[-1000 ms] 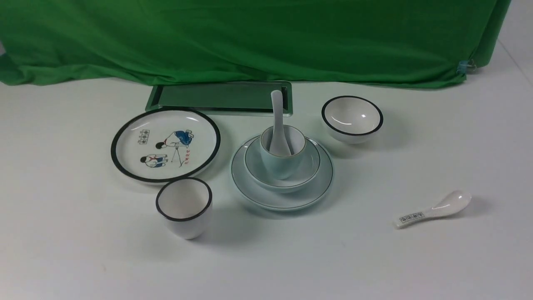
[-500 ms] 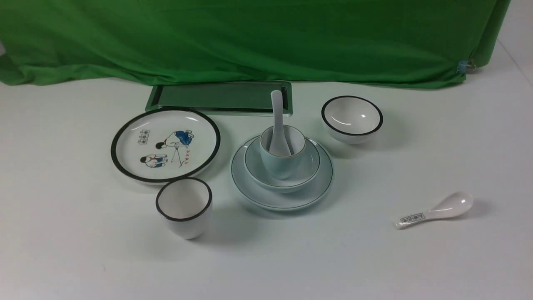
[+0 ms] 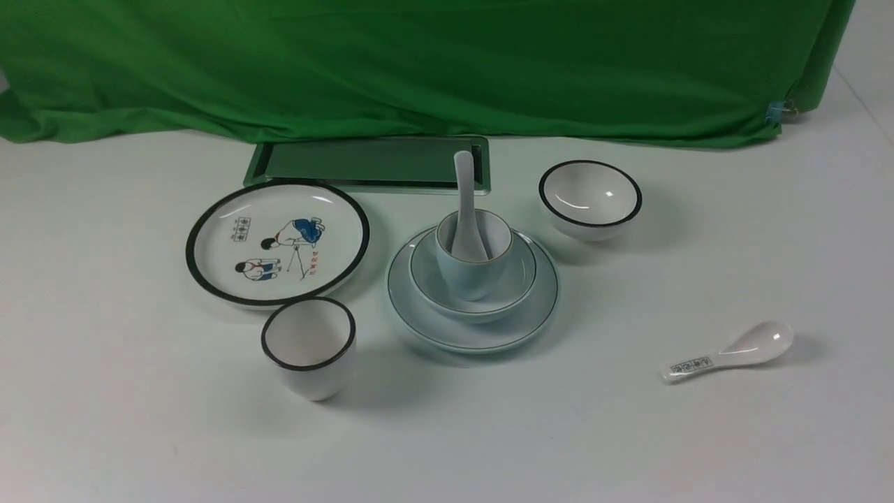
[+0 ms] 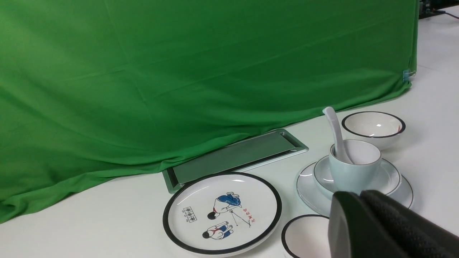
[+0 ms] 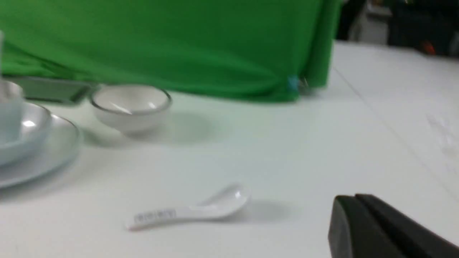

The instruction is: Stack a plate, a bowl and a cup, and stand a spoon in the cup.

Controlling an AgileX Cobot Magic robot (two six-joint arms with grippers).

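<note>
White tabletop [image 3: 140, 433]: plate [image 3: 418, 320], bowl [image 3: 524, 271], cup [image 3: 468, 279] stacked near middle, spoon [image 3: 463, 188] standing in cup. Left gripper [image 4: 360, 195], right gripper [image 5: 355, 197] closed, empty. Looks complete; keep both clear of spoon.

Front camera looks down; low wrist cameras share black-rimmed bowl [image 3: 590, 199].

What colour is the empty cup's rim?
Black, on the white cup; clearest in the front view.

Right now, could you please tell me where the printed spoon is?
In the front view the printed spoon lies on the table at the right, apart from the plate, nearer than the black-rimmed bowl.
</note>
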